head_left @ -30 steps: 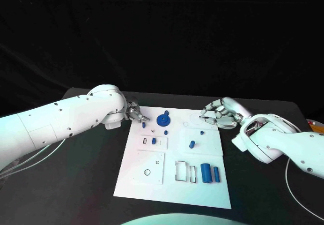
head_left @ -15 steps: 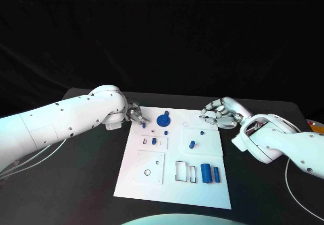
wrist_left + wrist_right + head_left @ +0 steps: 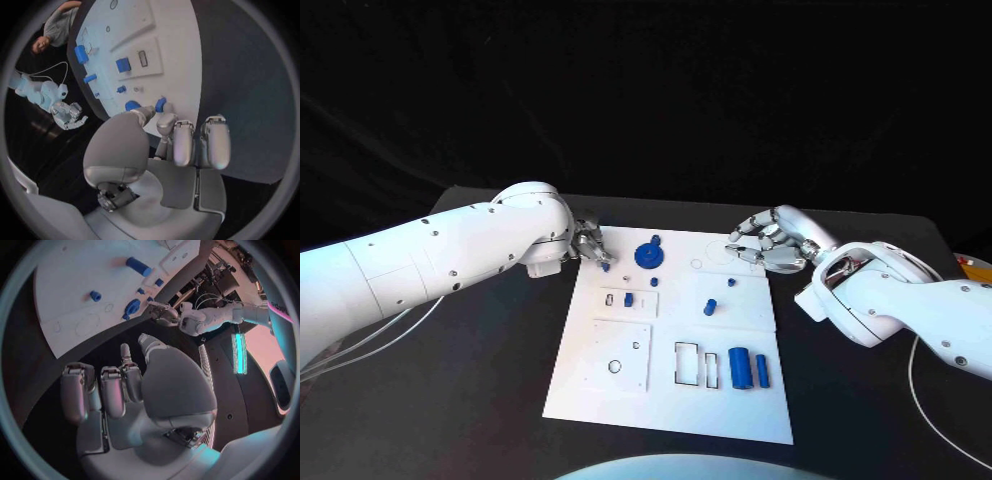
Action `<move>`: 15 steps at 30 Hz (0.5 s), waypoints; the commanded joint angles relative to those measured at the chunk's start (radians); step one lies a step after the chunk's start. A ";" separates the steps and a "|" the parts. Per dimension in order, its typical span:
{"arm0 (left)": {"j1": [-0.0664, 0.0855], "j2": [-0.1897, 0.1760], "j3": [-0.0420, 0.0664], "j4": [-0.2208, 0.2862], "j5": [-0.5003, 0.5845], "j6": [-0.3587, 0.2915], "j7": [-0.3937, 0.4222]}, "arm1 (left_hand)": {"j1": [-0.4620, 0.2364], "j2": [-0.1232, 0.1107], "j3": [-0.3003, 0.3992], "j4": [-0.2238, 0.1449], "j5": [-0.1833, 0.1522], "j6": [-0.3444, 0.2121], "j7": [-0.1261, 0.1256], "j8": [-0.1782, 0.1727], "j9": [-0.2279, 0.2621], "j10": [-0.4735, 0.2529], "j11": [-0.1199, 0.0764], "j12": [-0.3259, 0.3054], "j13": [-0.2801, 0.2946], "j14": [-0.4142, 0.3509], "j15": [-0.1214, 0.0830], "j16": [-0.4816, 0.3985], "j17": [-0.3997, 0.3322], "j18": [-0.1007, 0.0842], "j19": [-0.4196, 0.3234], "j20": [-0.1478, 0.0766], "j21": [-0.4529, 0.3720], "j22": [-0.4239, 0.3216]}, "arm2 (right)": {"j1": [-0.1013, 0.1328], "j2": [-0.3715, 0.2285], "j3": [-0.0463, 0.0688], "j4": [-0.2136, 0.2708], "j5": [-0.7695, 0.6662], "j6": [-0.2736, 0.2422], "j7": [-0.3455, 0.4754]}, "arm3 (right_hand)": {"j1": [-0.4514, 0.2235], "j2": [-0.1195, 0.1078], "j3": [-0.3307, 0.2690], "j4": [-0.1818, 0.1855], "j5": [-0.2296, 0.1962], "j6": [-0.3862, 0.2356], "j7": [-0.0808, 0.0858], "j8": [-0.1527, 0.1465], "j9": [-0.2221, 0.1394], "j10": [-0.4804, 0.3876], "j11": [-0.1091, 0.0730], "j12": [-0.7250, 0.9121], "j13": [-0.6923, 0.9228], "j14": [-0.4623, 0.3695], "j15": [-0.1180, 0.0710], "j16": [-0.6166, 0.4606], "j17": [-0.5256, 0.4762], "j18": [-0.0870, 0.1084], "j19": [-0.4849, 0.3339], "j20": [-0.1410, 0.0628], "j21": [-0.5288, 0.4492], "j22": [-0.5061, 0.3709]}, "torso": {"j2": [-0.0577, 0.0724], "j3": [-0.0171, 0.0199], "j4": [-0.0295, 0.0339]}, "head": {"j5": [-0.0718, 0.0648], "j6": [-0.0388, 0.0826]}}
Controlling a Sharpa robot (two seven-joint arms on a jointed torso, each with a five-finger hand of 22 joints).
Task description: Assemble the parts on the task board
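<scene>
The white task board [image 3: 623,366] lies in the middle of the table. My left hand [image 3: 587,243] is at the board's far left corner, and its thumb and a fingertip [image 3: 165,118] are closing on a small blue peg [image 3: 607,266] [image 3: 160,104] standing at the board's edge. A blue gear-shaped disc [image 3: 649,256] sits just beside it. My right hand [image 3: 769,243] hovers over the far right corner, fingers [image 3: 112,390] loosely bent and apart, holding nothing. Small blue pieces [image 3: 711,306] stand mid-board, and two blue cylinders [image 3: 750,370] lie near the front right.
The board has empty cut-outs: a round hole [image 3: 615,368] at the front left and a rectangular slot [image 3: 687,364] beside the cylinders. Black table [image 3: 473,400] surrounds the board. White cables [image 3: 358,350] hang off the left side.
The left hand's fingers have shifted very slightly at the small blue peg. The right hand and the other parts have stayed where they were.
</scene>
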 commanded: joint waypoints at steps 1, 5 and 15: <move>0.000 0.003 0.000 -0.001 0.037 0.001 0.013 | 0.053 0.003 0.055 -0.006 -0.002 0.001 -0.011 0.025 0.018 0.003 -0.008 0.005 0.001 0.041 -0.010 -0.003 0.026 0.006 0.002 -0.003 -0.003 0.008 | -0.001 0.001 0.000 -0.001 0.000 0.000 0.011 | 0.001 0.008 0.000 -0.001 0.005 -0.007 0.002 0.004 0.002 -0.001 0.000 0.000 0.107 0.073 -0.005 -0.007 0.135 0.005 0.028 -0.005 -0.003 0.178 | -0.001 0.0010 0.0000 | 0.000 -0.001; 0.000 0.001 -0.001 0.000 0.065 -0.005 0.016 | 0.097 -0.005 0.161 -0.019 -0.006 -0.013 -0.015 0.072 0.054 0.009 -0.012 0.006 0.001 0.042 -0.013 -0.003 0.026 0.005 0.004 -0.007 -0.003 0.011 | -0.001 0.002 0.000 -0.004 0.001 0.000 0.012 | 0.001 0.009 0.000 -0.001 0.006 -0.007 0.002 0.004 0.002 -0.002 0.000 0.000 0.107 0.073 -0.005 -0.006 0.135 0.005 0.028 -0.005 -0.004 0.178 | -0.001 0.0007 -0.0008 | 0.000 -0.002; -0.002 -0.027 0.000 0.025 0.138 -0.021 0.015 | 0.092 -0.025 0.240 -0.030 -0.010 -0.027 -0.016 0.108 0.085 0.014 -0.013 0.009 0.001 0.042 -0.013 -0.003 0.026 0.005 0.004 -0.008 -0.003 0.012 | -0.001 0.002 0.000 -0.006 0.005 0.002 0.013 | 0.002 0.009 0.001 -0.001 0.009 -0.007 0.002 0.004 0.002 -0.002 -0.001 -0.001 0.106 0.073 -0.006 -0.007 0.134 0.006 0.027 -0.005 -0.005 0.177 | -0.002 0.0016 0.0012 | 0.001 0.001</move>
